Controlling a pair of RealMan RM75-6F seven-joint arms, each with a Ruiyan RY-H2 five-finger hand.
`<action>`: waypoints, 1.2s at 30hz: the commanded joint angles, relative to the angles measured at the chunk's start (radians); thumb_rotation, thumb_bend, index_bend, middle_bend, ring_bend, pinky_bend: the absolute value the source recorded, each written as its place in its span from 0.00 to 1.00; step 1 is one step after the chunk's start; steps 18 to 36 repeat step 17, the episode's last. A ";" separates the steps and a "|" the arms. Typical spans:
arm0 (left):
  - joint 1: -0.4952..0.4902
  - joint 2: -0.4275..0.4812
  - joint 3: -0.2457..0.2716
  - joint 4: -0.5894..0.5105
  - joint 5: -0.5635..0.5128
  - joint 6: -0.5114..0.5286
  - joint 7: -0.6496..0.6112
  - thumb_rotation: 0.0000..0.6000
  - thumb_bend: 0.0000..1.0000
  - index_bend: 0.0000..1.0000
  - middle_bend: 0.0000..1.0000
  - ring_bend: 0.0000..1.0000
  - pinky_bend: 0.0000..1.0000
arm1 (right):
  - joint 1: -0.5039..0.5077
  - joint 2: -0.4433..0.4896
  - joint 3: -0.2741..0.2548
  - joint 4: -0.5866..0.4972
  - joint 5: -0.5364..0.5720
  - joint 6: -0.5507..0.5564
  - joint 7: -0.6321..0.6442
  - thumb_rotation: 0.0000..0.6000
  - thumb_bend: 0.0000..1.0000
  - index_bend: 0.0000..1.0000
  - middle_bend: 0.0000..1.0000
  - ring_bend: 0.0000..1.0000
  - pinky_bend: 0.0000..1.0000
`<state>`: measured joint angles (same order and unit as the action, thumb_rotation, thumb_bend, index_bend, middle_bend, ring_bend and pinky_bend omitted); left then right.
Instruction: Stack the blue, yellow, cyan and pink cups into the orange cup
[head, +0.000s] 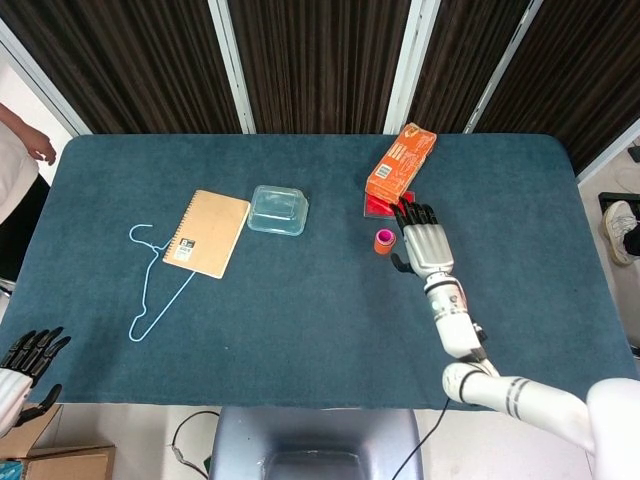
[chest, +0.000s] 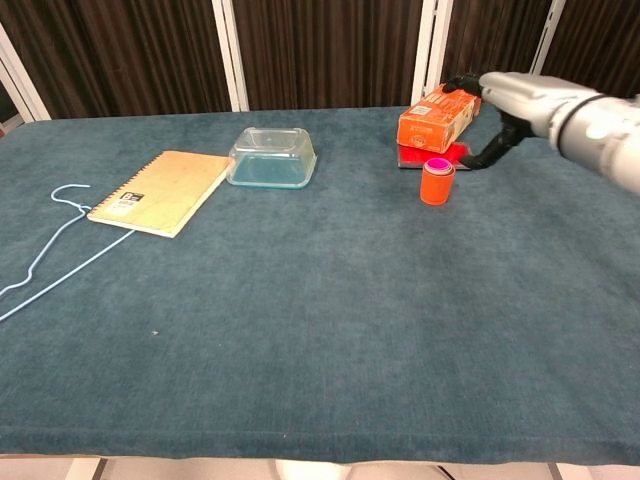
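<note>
We count one hanger (head: 152, 283), one notebook (head: 207, 232), one clear container (head: 278, 209), one orange cup (chest: 437, 182) with the pink cup (chest: 438, 163) nested inside, and one orange box (head: 400, 162). Our right hand (head: 425, 243), at the cup's three o'clock, is released, holding nothing. Our left hand (head: 22, 368) is spread at the near edge.

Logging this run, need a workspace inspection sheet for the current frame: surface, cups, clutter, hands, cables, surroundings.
Surface: dark teal table, cloth-like top.
Job's things: orange cup upright, pink cup nested inside, only its rim showing; other cups not distinguishable.
Clutter: orange box on a red flat item; clear container; notebook; blue hanger.
Hands: right hand beside the cup, holding nothing; left hand off the table's near left corner, fingers spread.
Cables: nothing seen on the table.
Surroundings: dark curtains; person's arm at left edge.
</note>
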<state>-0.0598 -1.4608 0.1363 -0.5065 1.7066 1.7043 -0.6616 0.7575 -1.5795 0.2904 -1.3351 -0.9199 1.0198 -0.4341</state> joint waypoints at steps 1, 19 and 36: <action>0.005 -0.001 -0.006 0.005 -0.005 0.013 -0.009 1.00 0.43 0.00 0.00 0.00 0.07 | -0.251 0.271 -0.261 -0.385 -0.333 0.261 0.023 1.00 0.40 0.00 0.00 0.00 0.00; 0.016 -0.021 -0.018 0.032 -0.010 0.048 -0.008 1.00 0.43 0.00 0.00 0.00 0.07 | -0.576 0.353 -0.436 -0.316 -0.572 0.554 0.153 1.00 0.38 0.00 0.00 0.00 0.00; 0.016 -0.021 -0.018 0.032 -0.010 0.048 -0.008 1.00 0.43 0.00 0.00 0.00 0.07 | -0.576 0.353 -0.436 -0.316 -0.572 0.554 0.153 1.00 0.38 0.00 0.00 0.00 0.00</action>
